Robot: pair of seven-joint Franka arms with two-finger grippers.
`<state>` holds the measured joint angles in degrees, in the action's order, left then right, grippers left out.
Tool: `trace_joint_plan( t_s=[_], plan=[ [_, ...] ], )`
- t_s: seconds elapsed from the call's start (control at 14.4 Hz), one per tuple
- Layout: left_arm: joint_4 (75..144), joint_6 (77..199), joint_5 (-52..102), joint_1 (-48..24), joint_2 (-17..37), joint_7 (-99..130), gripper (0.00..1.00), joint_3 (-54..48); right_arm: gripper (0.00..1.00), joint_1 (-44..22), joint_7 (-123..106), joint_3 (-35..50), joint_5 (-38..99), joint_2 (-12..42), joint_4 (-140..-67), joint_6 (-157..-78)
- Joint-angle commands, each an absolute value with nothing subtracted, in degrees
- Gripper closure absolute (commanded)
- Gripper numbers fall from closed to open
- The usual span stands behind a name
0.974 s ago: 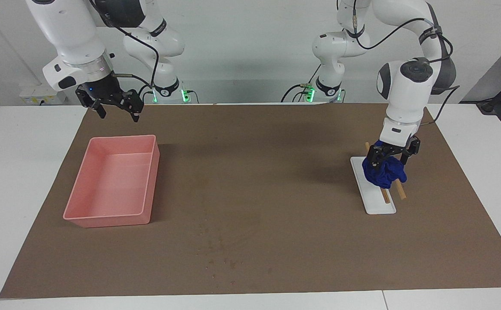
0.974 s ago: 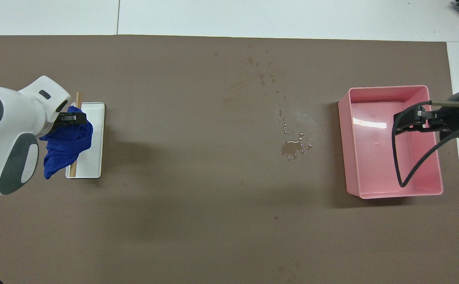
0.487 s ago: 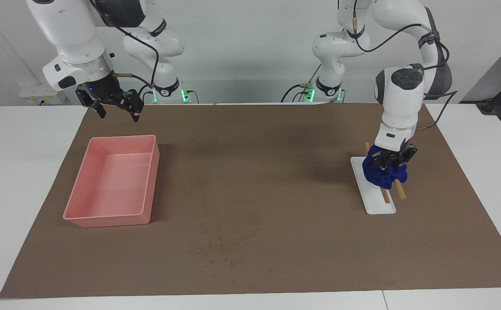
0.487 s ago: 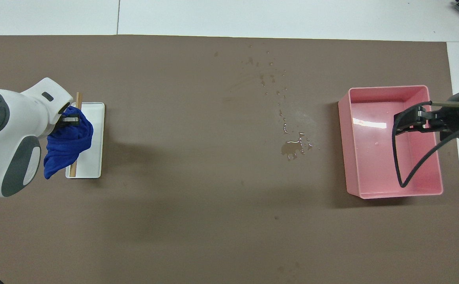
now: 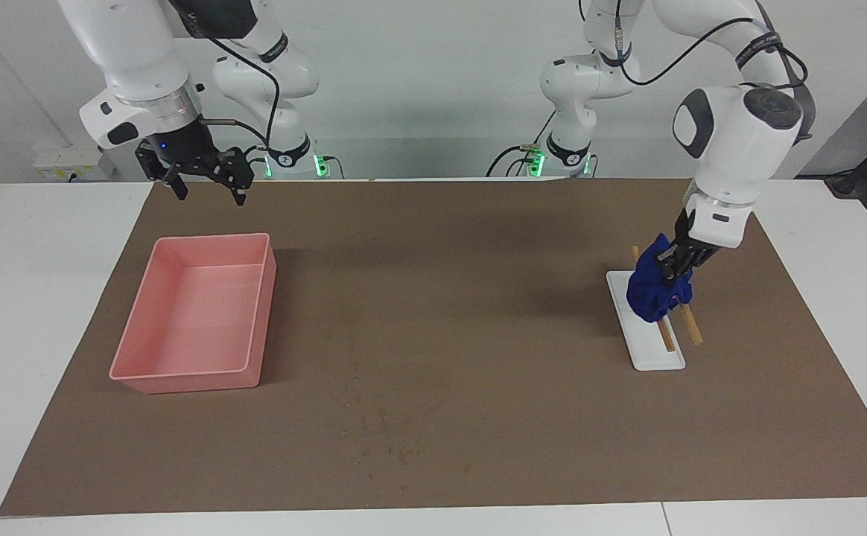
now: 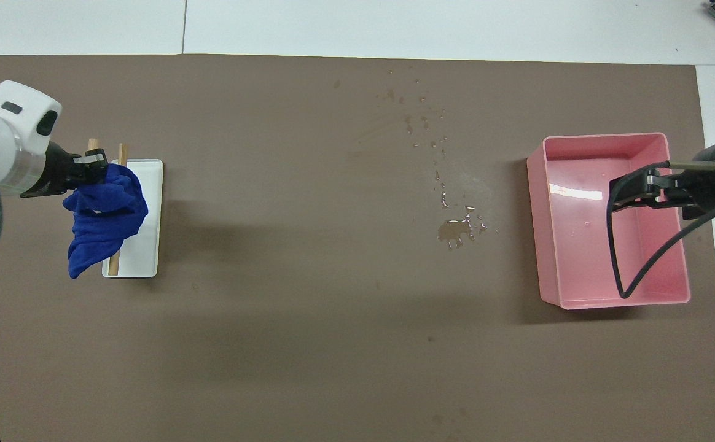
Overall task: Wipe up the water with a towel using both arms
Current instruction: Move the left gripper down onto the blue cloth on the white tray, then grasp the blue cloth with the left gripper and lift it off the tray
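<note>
The blue towel [image 5: 648, 286] [image 6: 107, 218] hangs bunched on the two wooden sticks [image 5: 691, 325] of a white stand [image 5: 649, 344] [image 6: 147, 245] toward the left arm's end of the table. My left gripper [image 5: 676, 271] [image 6: 94, 170] is shut on the towel's top, with the wrist tilted outward. The water [image 6: 456, 228] [image 5: 383, 432] lies as a small puddle and scattered drops on the brown mat, between the stand and the tray. Up in the air, my right gripper [image 5: 210, 195] [image 6: 631, 190] is open and holds nothing, over the tray.
A pink tray [image 5: 188, 383] [image 6: 603, 136] stands on the brown mat [image 5: 441, 298] toward the right arm's end. A black cable [image 6: 615, 258] from the right wrist hangs over it. White tabletop borders the mat on three sides.
My left gripper has shut on the towel, and its wrist has swung up and outward, tugging the cloth's top with it. The right gripper has shifted only slightly.
</note>
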<state>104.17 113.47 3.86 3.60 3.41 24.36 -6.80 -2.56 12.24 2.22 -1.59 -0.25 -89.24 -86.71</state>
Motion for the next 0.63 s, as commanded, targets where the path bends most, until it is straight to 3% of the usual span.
trace_joint_plan(
  t_s=[0.0,0.56],
  plan=[
    [100.2,110.0,13.1,5.0,2.7,35.6,1.00,-6.7,0.00,-2.1,11.7,2.4,-0.8,-1.3,-90.4,-87.2],
    [90.9,114.6,25.1,3.3,1.6,73.0,1.00,-11.8,0.00,-2.5,13.8,4.1,-0.8,-1.3,-90.2,-87.2]
  ],
)
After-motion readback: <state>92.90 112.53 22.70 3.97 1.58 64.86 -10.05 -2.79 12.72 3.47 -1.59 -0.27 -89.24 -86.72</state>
